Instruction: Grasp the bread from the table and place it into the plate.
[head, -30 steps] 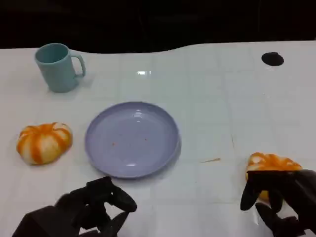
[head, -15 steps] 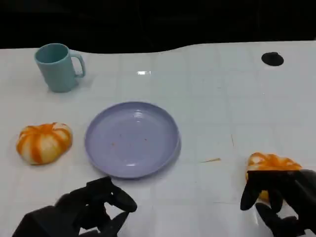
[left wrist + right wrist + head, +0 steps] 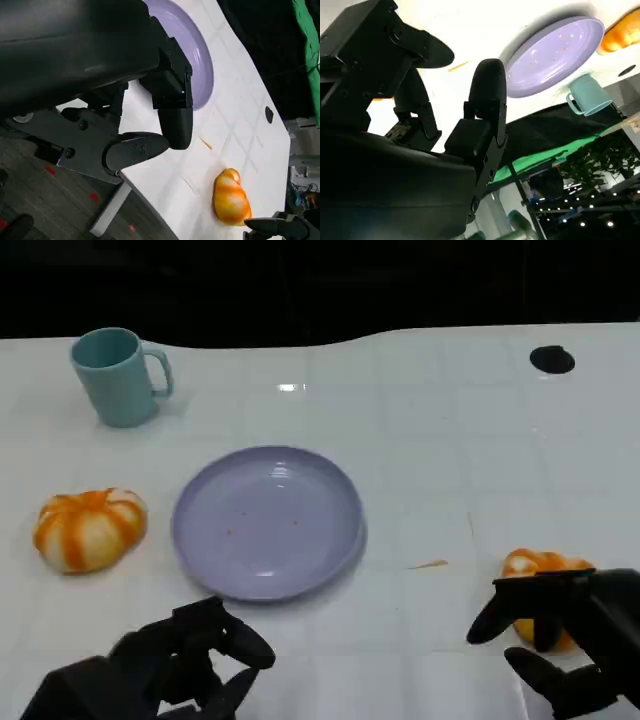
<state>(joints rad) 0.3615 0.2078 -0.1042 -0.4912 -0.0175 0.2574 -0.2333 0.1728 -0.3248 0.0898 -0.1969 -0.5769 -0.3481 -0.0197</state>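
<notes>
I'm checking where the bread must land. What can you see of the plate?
The plate is round, shallow and pale lavender, smooth and glossy like plastic, with a raised rim and a few tiny orange specks inside. It lies flat and upright near the middle of the white table, holding no bread. Nothing touches it; the left hand sits just in front of it.

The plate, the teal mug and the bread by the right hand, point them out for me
plate (image 3: 268, 521), head view, bare centre of the dish.
teal mug (image 3: 113, 377), head view, side wall of the body.
bread by the right hand (image 3: 535, 566), head view, its top crust.
</notes>
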